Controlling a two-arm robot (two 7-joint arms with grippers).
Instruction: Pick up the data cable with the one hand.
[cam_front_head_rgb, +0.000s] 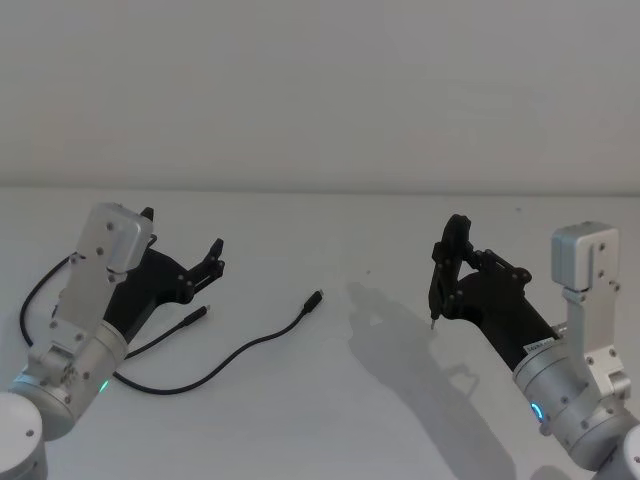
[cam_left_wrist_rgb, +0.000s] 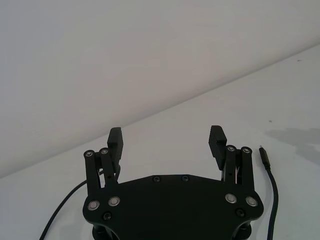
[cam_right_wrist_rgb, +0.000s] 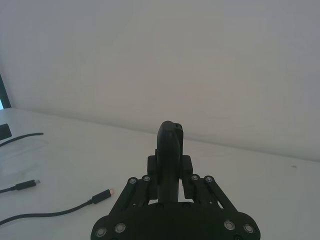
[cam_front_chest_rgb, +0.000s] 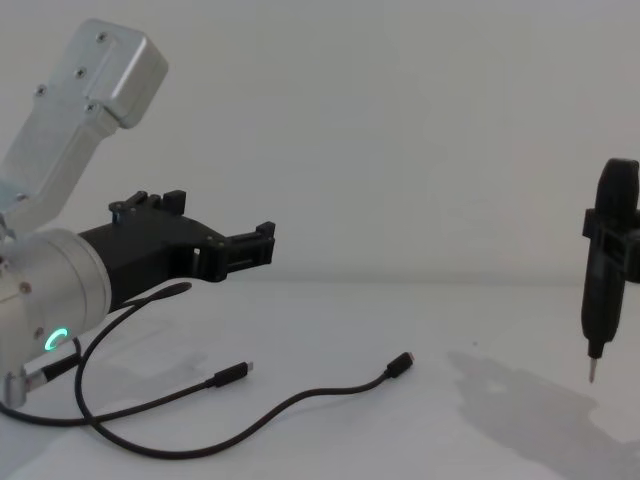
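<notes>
The data cable lies loosely curved on the white table, one small plug pointing toward the centre and the other plug near my left arm. The chest view shows the data cable from the side, and the right wrist view shows the data cable too. My left gripper hovers open and empty above the table, behind the cable's left part; in the left wrist view the left gripper has a cable plug lying beside it. My right gripper is raised at the right, shut on a black pen-like tool with a thin tip.
Part of the black data cable loops on the table at the far left. A plain white wall stands behind the table's far edge. Open tabletop separates the two arms.
</notes>
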